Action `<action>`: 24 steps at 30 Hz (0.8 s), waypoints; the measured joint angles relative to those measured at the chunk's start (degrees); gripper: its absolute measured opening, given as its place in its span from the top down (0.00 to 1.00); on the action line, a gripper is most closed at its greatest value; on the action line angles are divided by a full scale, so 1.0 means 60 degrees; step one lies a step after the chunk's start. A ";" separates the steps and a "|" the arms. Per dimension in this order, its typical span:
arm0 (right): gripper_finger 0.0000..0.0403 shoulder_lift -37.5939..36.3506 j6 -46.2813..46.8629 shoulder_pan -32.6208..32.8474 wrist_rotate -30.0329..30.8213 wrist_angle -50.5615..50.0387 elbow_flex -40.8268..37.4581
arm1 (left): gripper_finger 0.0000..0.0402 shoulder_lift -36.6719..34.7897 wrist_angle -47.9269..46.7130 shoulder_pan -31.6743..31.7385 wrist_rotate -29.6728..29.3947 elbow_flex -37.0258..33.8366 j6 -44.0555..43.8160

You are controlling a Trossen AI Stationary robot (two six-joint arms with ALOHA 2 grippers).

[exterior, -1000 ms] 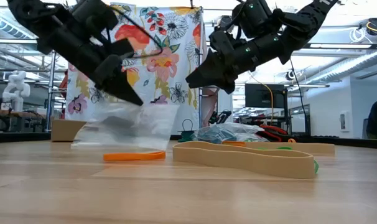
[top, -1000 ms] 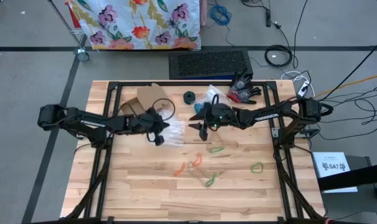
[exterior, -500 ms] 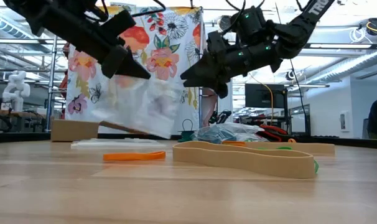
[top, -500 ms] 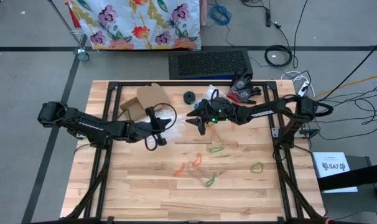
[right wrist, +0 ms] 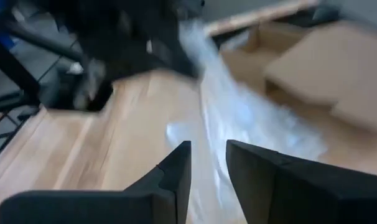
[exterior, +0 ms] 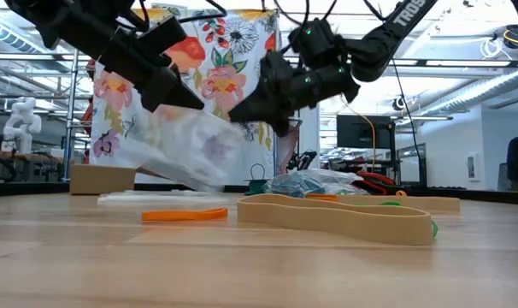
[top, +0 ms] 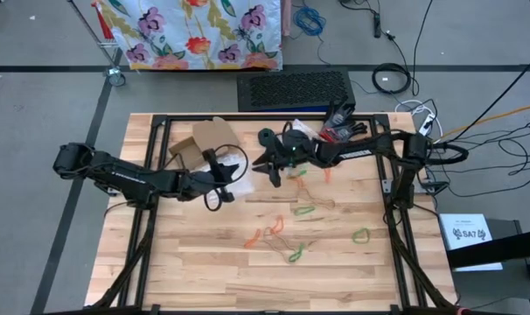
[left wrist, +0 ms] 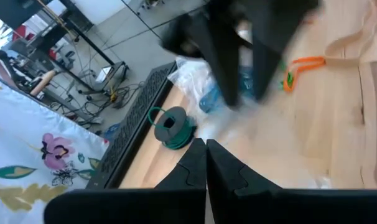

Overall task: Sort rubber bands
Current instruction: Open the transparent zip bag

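Seen from above, the rubber bands [top: 287, 232] lie loose and unsorted on the table [top: 195, 271], orange, green and tan loops scattered from centre toward five o'clock, so the sorting looks barely begun. The left gripper [top: 219, 178], jaws clenched on a clear plastic bag [exterior: 186, 150], holds it off the wood at about ten o'clock from centre. The right gripper [top: 271, 166] reaches toward that bag from one o'clock, jaws part open and grasping nothing visible, likely to spread its mouth

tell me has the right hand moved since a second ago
Yes. In the high view the right hand has moved left and toward the table's far edge, nearer the cardboard box and the clear bag.
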 joint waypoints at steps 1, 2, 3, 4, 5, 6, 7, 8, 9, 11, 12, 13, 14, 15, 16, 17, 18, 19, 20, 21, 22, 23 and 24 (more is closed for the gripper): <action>0.78 -0.0101 -0.0054 -0.0072 -0.0006 0.0041 0.0046 | 1.00 0.0000 -0.0144 0.0000 0.0000 0.0000 -0.0007; 0.78 -0.0206 -0.0113 -0.0139 -0.0006 0.0050 0.0075 | 1.00 0.0000 -0.0224 0.0000 0.0000 0.0000 -0.0015; 0.78 -0.0305 -0.0179 -0.0225 -0.0010 0.0026 0.0080 | 1.00 0.0001 -0.0264 0.0000 0.0000 0.0000 -0.0018; 0.78 -0.0370 -0.0208 -0.0298 -0.0025 -0.0015 0.0080 | 1.00 0.0003 -0.0271 0.0000 0.0000 0.0000 -0.0018; 0.77 -0.0402 -0.0199 -0.0390 -0.0035 -0.0064 0.0080 | 1.00 0.0000 -0.0255 0.0000 0.0000 0.0000 -0.0018; 0.76 -0.0419 -0.0117 -0.0496 -0.0065 -0.0165 0.0080 | 1.00 0.0000 -0.0238 0.0000 0.0000 0.0000 0.0000; 0.75 -0.0419 0.0010 -0.0619 -0.0117 -0.0268 0.0076 | 1.00 0.0000 -0.0240 0.0000 0.0002 0.0000 0.0066; 0.74 -0.0419 0.0146 -0.0764 -0.0313 -0.0395 0.0076 | 1.00 0.0000 -0.0240 0.0000 0.0000 0.0000 0.0158; 0.73 -0.0419 0.0319 -0.0930 -0.0582 -0.0619 0.0094 | 1.00 0.0000 -0.0207 0.0000 0.0002 0.0000 0.0206; 0.70 -0.0333 0.0665 -0.1227 -0.1407 -0.1060 0.0235 | 1.00 0.0000 -0.0137 0.0000 0.0004 -0.0004 0.0284; 0.68 -0.0278 0.0799 -0.1357 -0.1820 -0.1240 0.0294 | 1.00 0.0000 -0.0051 0.0000 0.0009 -0.0004 0.0391; 0.67 -0.0202 0.0892 -0.1456 -0.2148 -0.1347 0.0353 | 1.00 0.0000 0.0049 0.0000 0.0020 -0.0004 0.0451; 0.65 -0.0124 0.0984 -0.1522 -0.2338 -0.1339 0.0416 | 1.00 0.0000 0.0142 0.0004 0.0044 -0.0004 0.0509; 0.64 -0.0064 0.1062 -0.1580 -0.2467 -0.1313 0.0458 | 1.00 0.0000 0.0204 0.0004 0.0055 -0.0004 0.0608; 0.62 0.0010 0.1129 -0.1594 -0.2560 -0.1332 0.0523 | 1.00 0.0000 0.0274 0.0003 0.0054 -0.0004 0.0684; 0.61 0.0057 0.1208 -0.1611 -0.2590 -0.1314 0.0598 | 1.00 0.0000 0.0353 0.0004 0.0055 -0.0004 0.0698; 0.60 0.0108 0.1249 -0.1609 -0.2735 -0.1296 0.0624 | 1.00 0.0000 0.0364 0.0004 0.0058 -0.0006 0.0716; 0.59 0.0196 0.1264 -0.1611 -0.3001 -0.1295 0.0694 | 1.00 0.0000 0.0389 0.0004 0.0058 -0.0007 0.0719; 0.58 0.0281 0.1279 -0.1612 -0.3307 -0.1287 0.0756 | 1.00 0.0004 0.0449 0.0004 0.0067 -0.0007 0.0728; 0.58 0.0381 0.1284 -0.1605 -0.3623 -0.1310 0.0794 | 1.00 0.0003 0.0488 0.0004 0.0069 -0.0012 0.0747; 0.57 0.0502 0.1296 -0.1554 -0.3871 -0.1352 0.0874 | 1.00 0.0000 0.0581 0.0004 0.0069 -0.0014 0.0750; 0.57 0.0622 0.1352 -0.1502 -0.4040 -0.1317 0.0961 | 1.00 0.0004 0.0619 0.0004 0.0069 -0.0011 0.0758; 0.57 0.0742 0.1413 -0.1449 -0.4238 -0.1321 0.1048 | 1.00 0.0000 0.0641 0.0007 0.0066 -0.0015 0.0816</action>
